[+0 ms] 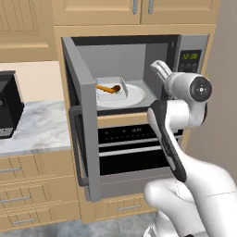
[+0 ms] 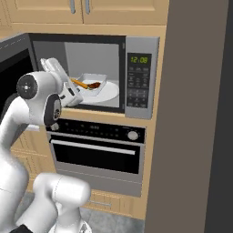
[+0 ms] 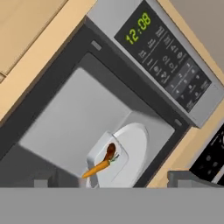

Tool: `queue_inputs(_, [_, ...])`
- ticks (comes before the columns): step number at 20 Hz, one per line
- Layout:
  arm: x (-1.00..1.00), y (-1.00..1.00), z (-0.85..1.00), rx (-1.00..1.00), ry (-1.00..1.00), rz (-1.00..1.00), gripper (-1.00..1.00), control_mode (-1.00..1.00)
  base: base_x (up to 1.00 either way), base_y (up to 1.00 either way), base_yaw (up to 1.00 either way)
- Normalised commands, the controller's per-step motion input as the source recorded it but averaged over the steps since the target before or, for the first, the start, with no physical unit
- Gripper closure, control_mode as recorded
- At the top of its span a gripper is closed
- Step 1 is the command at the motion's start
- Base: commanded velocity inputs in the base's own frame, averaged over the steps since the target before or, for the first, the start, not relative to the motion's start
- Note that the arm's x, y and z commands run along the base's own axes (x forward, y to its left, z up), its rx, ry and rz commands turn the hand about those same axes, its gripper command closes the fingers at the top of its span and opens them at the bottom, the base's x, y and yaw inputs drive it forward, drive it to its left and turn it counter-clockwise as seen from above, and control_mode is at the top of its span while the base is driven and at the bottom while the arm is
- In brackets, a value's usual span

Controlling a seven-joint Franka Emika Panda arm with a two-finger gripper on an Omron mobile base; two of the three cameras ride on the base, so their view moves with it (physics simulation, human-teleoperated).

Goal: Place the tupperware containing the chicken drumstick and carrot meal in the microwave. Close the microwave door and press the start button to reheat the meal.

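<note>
Currently the gripper (image 2: 73,96) sits at the mouth of the microwave (image 1: 187,46), jaws spread wide, nothing between them. In the hand view its finger tips (image 3: 188,177) show far apart at the bottom edge.

Just ahead of the gripper, inside the cavity: the tupperware (image 3: 105,154), resting on the round white plate (image 3: 133,146). It covers the plate's back-left part; the rest of the plate shows bare in front and to the right of it. The gripper looks clear of the tray, though I can't tell the gap from these angles.

In the tray: the carrot (image 3: 97,167) lies lengthwise, with the chicken drumstick (image 3: 110,151) at its far end, touching or nearly so. A bit of green shows where they meet.

Further out, the microwave door (image 1: 83,115) stands swung fully open, off to the arm's left, with its handle (image 1: 76,143) on the outer face.

On the other side of the gripper is the keypad panel (image 2: 138,84) with the green display (image 2: 139,59) reading 12:08.

Below the gripper is the black-fronted oven (image 2: 95,148), door shut.
</note>
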Motion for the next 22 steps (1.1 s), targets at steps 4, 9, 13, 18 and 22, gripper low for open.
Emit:
queue_inputs(4, [-1.00, -0.23, 0.28, 0.00, 0.20, 0.00, -1.00, -1.00, 0.00, 0.00, 0.00])
queue_inputs(9, [-1.00, -0.15, -0.03, 0.00, 0.18, 0.00, -1.00, -1.00, 0.00, 0.00, 0.00])
queue_inputs(13, [-1.00, 0.00, -0.34, -0.06, 0.12, 0.00, -1.00, -1.00, 0.00, 0.00, 0.00])
queue_inputs(18, [-1.00, 0.00, -0.11, -0.02, 0.01, 0.01, -1.00, -1.00, 0.00, 0.00, 0.00])
queue_inputs(22, [-0.90, 0.00, 0.00, 0.00, -0.06, 0.06, -1.00, -1.00, 0.00, 0.00, 0.00])
